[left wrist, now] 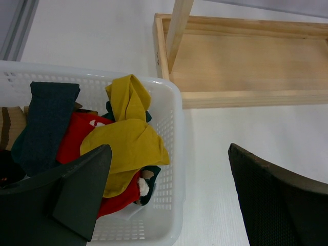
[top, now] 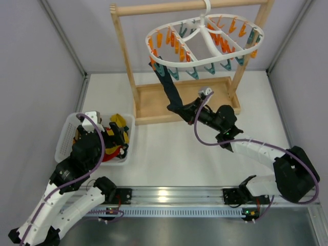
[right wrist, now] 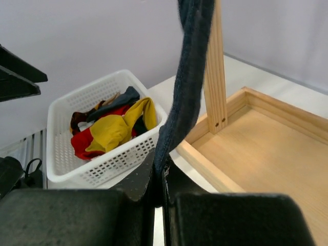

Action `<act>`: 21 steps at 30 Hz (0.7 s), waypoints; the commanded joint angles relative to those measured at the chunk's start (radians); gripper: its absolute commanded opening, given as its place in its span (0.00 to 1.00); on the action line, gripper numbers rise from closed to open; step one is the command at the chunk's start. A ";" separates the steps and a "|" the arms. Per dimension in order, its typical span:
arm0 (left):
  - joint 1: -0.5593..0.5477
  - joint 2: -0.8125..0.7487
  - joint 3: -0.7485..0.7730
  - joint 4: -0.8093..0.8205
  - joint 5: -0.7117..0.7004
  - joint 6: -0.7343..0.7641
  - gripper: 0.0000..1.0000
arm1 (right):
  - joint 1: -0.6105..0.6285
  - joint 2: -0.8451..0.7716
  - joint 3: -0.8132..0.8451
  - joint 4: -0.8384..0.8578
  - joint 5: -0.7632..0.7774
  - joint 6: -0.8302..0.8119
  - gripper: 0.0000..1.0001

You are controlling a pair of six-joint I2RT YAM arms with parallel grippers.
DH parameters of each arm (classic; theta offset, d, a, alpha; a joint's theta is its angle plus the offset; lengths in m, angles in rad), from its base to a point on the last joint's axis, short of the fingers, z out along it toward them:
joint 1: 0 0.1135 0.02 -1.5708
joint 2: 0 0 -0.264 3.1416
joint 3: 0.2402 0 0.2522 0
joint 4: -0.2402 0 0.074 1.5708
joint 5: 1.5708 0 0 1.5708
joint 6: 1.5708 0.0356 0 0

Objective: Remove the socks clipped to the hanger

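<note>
One dark sock (top: pixel 169 89) hangs clipped at the hanger's (top: pixel 207 63) eight o'clock, with my right gripper (top: pixel 190 108) clenched on its lower end. My left gripper (top: pixel 105 134) hangs released over the basket (top: pixel 64 138). I judge a hard pull could swing the hanger or slip the fabric.

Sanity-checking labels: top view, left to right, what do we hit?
basket → dark sock → right gripper → rack's right post

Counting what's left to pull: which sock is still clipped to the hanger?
The dark navy sock, hanging from the hanger with the right gripper shut on its lower end; the other socks lie in the white basket.
</note>
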 commanded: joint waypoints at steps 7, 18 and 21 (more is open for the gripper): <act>0.048 0.006 0.009 0.019 0.018 -0.008 0.99 | 0.020 0.371 0.524 -0.140 -0.154 0.031 0.00; 0.083 0.009 0.006 0.025 0.031 -0.003 0.99 | 0.169 0.394 0.458 0.027 -0.194 0.094 0.00; 0.082 0.010 0.004 0.026 0.035 -0.003 0.99 | 0.165 0.285 0.367 -0.013 -0.174 0.044 0.00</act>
